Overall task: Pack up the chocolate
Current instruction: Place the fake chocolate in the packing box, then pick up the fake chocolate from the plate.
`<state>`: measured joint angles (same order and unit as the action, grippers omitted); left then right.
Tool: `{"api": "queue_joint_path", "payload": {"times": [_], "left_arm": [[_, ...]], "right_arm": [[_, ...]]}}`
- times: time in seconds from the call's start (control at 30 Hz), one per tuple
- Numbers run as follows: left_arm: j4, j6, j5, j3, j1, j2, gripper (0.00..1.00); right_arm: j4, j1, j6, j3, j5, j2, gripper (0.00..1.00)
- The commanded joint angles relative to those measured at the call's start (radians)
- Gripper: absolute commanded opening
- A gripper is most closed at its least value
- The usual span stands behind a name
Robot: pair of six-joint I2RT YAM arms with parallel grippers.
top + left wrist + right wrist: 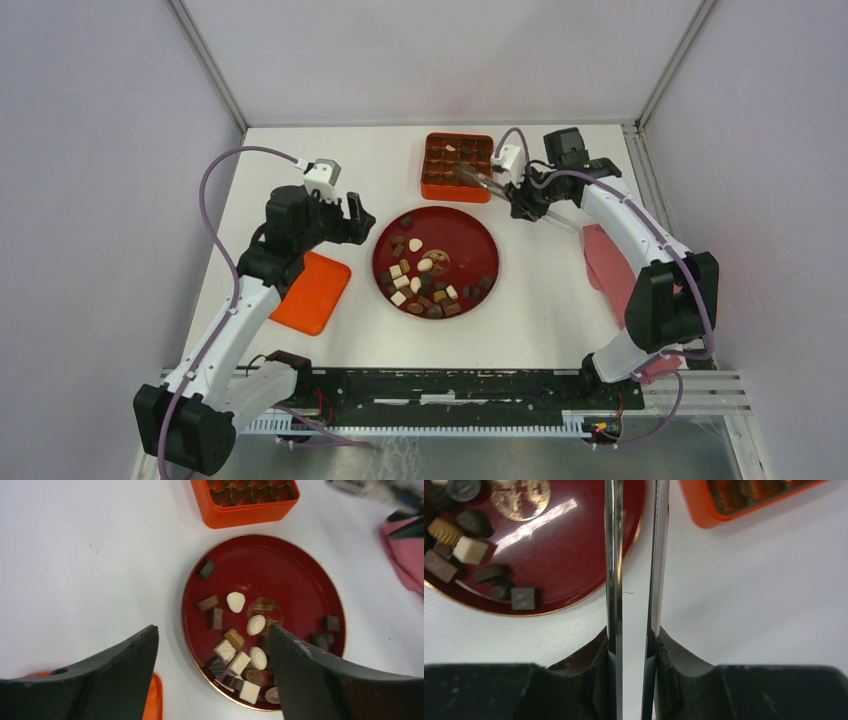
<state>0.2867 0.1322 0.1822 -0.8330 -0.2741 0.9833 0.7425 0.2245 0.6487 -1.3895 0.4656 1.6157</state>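
Chocolate [425,275]: most pieces lie loose on the red plate [482,232], mid-table [300,180]; a few sit in the orange box [457,188] by the far edge.

Right gripper [634,637] is clamped on tweezers [613,555], tips over the box's near side; load cannot be told. Likely placing.

Left gripper [211,629] gapes empty at the plate's left rim.

Next: fetch one piece. Bare strip between plate and box; box wall to clear.

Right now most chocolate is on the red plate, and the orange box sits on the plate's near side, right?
No. In the top external view the orange box sits on the red plate's far side, not the near side. Most of the chocolate is on the plate.
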Motion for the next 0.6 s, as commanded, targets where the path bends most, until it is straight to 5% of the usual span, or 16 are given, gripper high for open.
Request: {"api": "queue_joint_path", "payload": {"times": [0.0,0.23,0.57], "left_arm": [[-0.113,0.156,0.109,-0.007,0.011,-0.050,0.93],[-0.075,0.119,0.089,-0.040,0.079,-0.054,1.00],[0.003,-0.025,-0.158,0.056,0.079,-0.103,0.99]], "right_arm": [[0.003,0.090,0.158,0.126,0.011,-0.077,0.34],[-0.043,0.213,0.166,0.192,-0.151,-0.031,0.34],[0.046,0.337,0.164,0.057,-0.311,0.142,0.35]]}}
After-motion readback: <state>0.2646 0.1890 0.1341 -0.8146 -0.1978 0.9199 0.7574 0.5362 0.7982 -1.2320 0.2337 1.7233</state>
